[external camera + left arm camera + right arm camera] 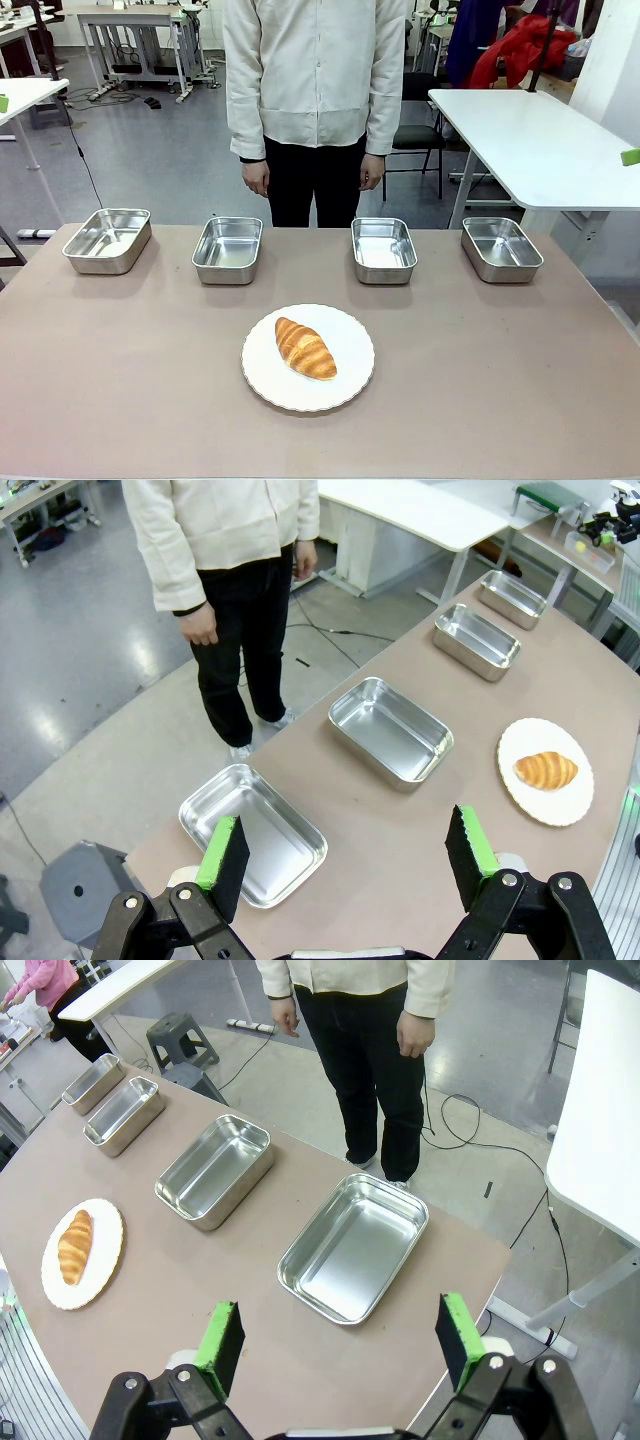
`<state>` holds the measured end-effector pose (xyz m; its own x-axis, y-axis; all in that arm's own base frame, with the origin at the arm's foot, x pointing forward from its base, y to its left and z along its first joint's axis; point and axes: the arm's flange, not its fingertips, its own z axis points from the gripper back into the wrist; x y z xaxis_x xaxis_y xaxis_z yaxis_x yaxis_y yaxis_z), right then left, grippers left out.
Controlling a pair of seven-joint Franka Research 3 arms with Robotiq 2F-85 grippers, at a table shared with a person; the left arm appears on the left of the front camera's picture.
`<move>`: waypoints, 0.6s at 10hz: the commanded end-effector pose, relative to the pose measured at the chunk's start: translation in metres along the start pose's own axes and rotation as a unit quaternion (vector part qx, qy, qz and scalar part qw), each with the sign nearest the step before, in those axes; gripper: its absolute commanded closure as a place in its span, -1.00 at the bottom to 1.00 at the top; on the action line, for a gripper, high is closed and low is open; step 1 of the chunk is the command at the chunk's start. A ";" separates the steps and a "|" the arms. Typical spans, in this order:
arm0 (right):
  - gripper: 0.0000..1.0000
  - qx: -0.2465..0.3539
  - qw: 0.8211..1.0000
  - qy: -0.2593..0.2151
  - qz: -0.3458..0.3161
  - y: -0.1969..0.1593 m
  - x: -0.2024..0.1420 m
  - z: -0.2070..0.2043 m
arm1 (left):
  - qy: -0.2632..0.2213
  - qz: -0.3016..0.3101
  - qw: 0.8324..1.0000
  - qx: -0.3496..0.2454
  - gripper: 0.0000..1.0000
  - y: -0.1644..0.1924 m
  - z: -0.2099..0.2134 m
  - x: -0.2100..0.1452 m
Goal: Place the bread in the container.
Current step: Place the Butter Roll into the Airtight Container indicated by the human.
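The bread [305, 348], a golden-brown croissant, lies on a round white plate [350, 385] at the table's near middle. Behind it several look-alike steel trays stand in a row; which one is the container I cannot tell. My left gripper [347, 845] hangs open and empty high over the table's left end, with the leftmost tray [255, 832] just beyond its fingers and the bread [545, 770] far off. My right gripper [338, 1330] is open and empty above the right end, near the rightmost tray [352, 1247], with the bread [74, 1246] at a distance.
A person [315, 80] stands at the far side of the table, both hands hanging down. The trays [228, 249] [384, 250] sit along the far edge. White tables [540, 140] stand beyond on the right, and a grey stool [85, 885] is by the left end.
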<state>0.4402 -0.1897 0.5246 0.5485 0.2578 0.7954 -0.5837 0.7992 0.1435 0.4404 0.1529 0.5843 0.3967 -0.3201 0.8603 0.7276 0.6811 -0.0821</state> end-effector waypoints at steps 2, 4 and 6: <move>-1.00 0.003 1.000 -0.009 0.000 -0.001 0.001 -0.001 | -0.007 -0.002 1.000 -0.004 -1.00 0.000 0.001 0.001; -1.00 0.003 1.000 -0.009 0.000 -0.001 0.001 -0.001 | -0.007 -0.002 1.000 -0.004 -1.00 0.000 0.001 0.001; -1.00 0.003 1.000 -0.009 0.000 -0.001 0.001 -0.001 | -0.007 -0.002 1.000 -0.004 -1.00 0.000 0.001 0.001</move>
<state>0.4402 -0.1897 0.5246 0.5485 0.2578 0.7954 -0.5837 0.7992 0.1435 0.4404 0.1529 0.5843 0.3967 -0.3201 0.8603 0.7276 0.6811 -0.0821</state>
